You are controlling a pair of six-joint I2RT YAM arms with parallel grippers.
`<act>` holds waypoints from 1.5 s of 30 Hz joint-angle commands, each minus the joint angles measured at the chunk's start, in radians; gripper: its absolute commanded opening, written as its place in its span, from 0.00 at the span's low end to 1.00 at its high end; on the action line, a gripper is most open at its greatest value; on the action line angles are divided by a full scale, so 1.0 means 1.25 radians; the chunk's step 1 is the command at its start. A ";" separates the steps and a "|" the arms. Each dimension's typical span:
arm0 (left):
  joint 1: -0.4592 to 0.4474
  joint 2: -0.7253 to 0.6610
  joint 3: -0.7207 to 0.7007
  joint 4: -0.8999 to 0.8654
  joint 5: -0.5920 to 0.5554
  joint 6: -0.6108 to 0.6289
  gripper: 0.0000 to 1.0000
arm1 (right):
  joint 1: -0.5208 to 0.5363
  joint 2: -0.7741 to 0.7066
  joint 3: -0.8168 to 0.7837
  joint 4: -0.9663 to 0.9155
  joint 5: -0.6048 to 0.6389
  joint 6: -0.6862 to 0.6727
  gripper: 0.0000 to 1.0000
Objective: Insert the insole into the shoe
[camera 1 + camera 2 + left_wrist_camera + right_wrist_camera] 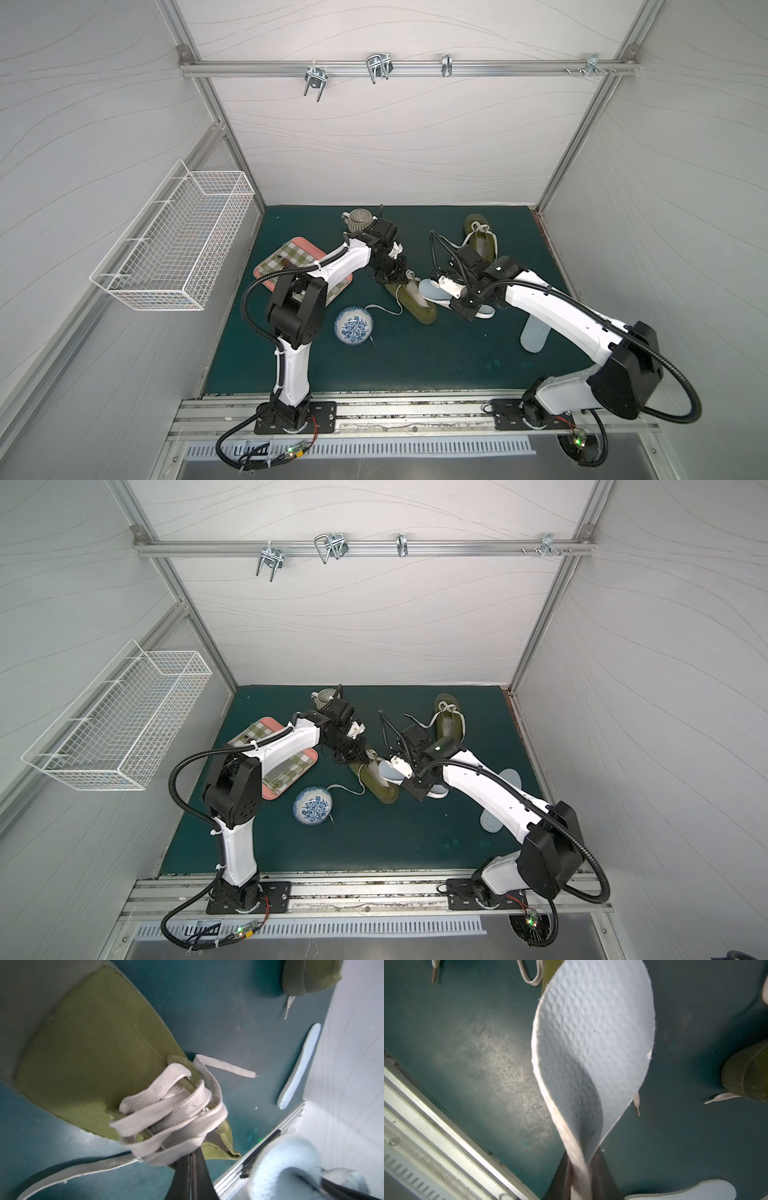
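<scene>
The insole (591, 1043) hangs above the counter (415, 365), pinched around its middle by the right gripper (581, 1159). Its fingers (604, 1178) are closed tight on it, and the sheet curls into a trough above the pinch. In both top views it sits just at 3 o'clock of the shoe (422, 309), near the counter's centre. The left gripper (191, 1157) has its fingers closed narrow on the bunched laces (166, 1113).

The likeliest failure is the soft, curled insole buckling or folding at the shoe's mouth. I cannot see the opening clearly, and the laces look heaped across it.

The left hold is on cloth only, so a push from the insole may swing or tip the shoe.

The 2 wrists are close together, so a careless approach could knock them.

A loose lace end trails toward the bowl (354, 325) at 8 o'clock and could drag it. The spare insole (536, 336) at 4 o'clock and the other shoe (480, 241) at 1 o'clock lie well apart.
</scene>
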 commanded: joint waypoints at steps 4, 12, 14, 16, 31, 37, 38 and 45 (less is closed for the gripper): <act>0.022 -0.032 -0.017 0.067 0.090 -0.030 0.00 | 0.038 0.039 0.032 -0.051 0.005 -0.028 0.17; 0.026 -0.028 -0.042 0.101 0.120 -0.054 0.00 | 0.048 0.106 0.079 -0.061 -0.020 0.001 0.17; 0.026 -0.032 -0.046 0.107 0.121 -0.062 0.00 | 0.047 0.107 0.089 -0.063 -0.054 0.003 0.16; 0.026 -0.039 -0.050 0.107 0.113 -0.063 0.00 | 0.046 0.106 0.087 -0.061 -0.101 0.005 0.17; 0.017 -0.101 -0.118 0.123 0.063 -0.057 0.00 | -0.084 0.096 0.035 0.010 -0.424 0.146 0.18; 0.007 -0.107 -0.124 0.132 0.055 -0.056 0.00 | -0.089 0.121 0.024 0.008 -0.454 0.157 0.18; 0.007 -0.109 -0.127 0.135 0.053 -0.058 0.00 | -0.088 0.127 0.028 0.006 -0.449 0.163 0.18; 0.001 -0.104 -0.127 0.146 0.057 -0.064 0.00 | -0.084 0.147 0.030 0.010 -0.431 0.208 0.18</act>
